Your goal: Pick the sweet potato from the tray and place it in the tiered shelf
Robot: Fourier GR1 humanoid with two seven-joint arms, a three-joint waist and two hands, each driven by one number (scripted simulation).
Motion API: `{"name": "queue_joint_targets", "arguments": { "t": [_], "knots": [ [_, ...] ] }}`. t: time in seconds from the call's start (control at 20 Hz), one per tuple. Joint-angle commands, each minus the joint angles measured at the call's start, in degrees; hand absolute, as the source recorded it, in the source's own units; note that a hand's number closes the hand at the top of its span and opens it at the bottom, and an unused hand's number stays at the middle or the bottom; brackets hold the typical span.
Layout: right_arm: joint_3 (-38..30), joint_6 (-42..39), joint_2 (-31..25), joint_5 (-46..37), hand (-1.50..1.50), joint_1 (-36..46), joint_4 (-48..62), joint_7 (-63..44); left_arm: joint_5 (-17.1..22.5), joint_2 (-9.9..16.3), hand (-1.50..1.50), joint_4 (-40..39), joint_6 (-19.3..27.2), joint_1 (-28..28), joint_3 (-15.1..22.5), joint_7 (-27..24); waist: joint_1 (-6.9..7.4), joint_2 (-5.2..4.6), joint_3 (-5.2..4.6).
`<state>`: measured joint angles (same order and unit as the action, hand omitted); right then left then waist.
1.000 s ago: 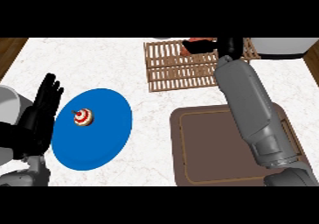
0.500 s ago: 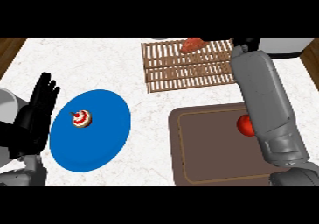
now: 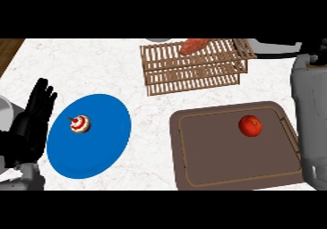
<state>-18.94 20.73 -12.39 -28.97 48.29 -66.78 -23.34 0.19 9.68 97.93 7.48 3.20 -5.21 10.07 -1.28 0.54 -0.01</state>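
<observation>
Head view: left hand (image 3: 35,117) resting open, fingers up.

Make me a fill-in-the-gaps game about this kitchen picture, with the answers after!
1. The orange sweet potato lies on top of the wooden slatted tiered ____.
2. The round red tomato sits on the brown ____.
3. The red-and-white striped cupcake rests on a plate whose colour is ____.
4. The open black left robot hand shows at the picture's ____ edge.

Missing words: shelf; tray; blue; left
</observation>
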Motion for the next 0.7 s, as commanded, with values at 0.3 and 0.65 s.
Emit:
{"name": "queue_joint_targets", "arguments": {
  "t": [0.3, 0.65],
  "knots": [
    [-7.55, -15.61, -9.45, 14.36, -1.50, -20.34, -23.02, -2.79, 0.78, 0.68, 0.00, 0.19, -1.55, 0.01, -1.13, -0.03, 0.54, -0.34, 0.02],
    [-13.33, -22.49, -14.33, 23.74, -1.50, -26.29, -25.86, -0.99, -1.23, -1.17, 0.00, -3.08, -0.02, 3.00, -0.19, -0.27, 1.13, -0.51, 0.02]
  ]
}}
